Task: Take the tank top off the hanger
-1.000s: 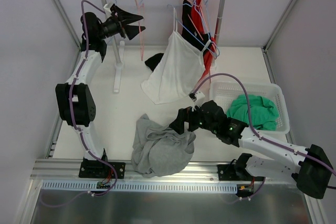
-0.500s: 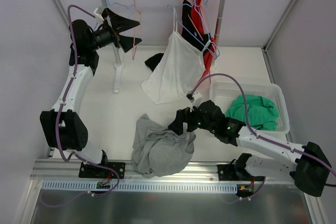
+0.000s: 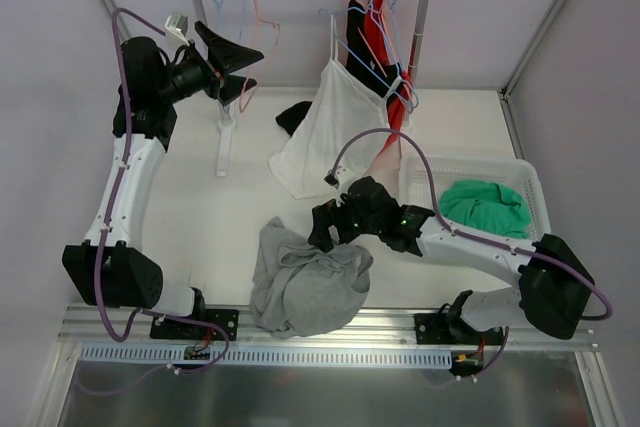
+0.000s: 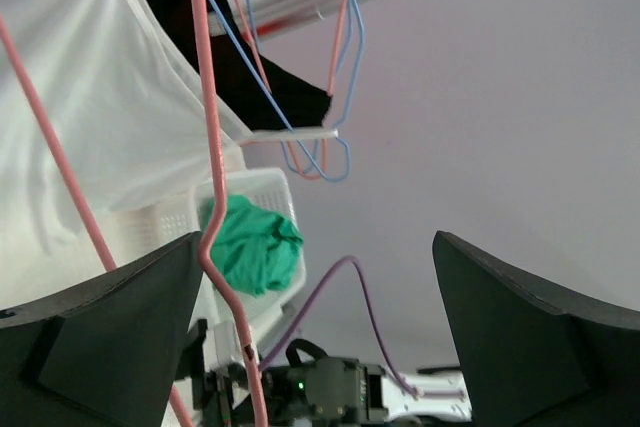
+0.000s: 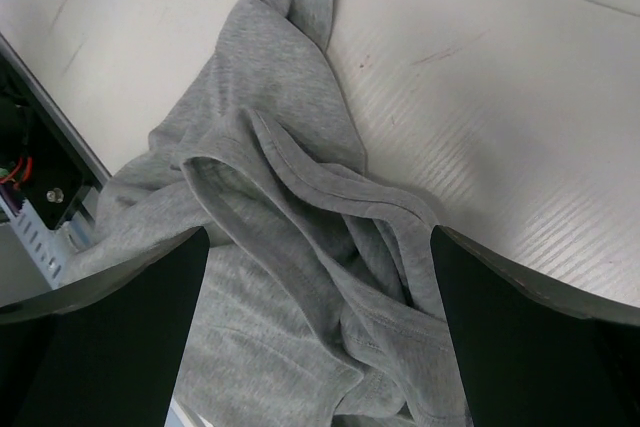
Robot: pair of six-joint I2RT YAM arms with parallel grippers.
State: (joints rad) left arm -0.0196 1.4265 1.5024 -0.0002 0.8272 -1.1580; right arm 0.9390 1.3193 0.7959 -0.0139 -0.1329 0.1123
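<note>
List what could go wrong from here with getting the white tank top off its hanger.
1. The left gripper is open with an empty pink hanger between its fingers, not the one holding the white tank top. Closing could grab the wrong hanger.
2. The right gripper is open just over the grey shirt and might snag it.

"What do the arms look like?"

"The left arm [image 3: 128, 175] and the right arm [image 3: 472, 246] both have white links, bulky black joints and black bases [image 3: 181, 323]."

"Any wiring?"

"A thin purple cable [image 3: 385, 131] loops loose along each arm. A small green light [image 3: 401, 213] glows on the right one."

"And the fingers [image 4: 525, 342]?"

"Matte black, broad wedges narrowing to a point."
</note>
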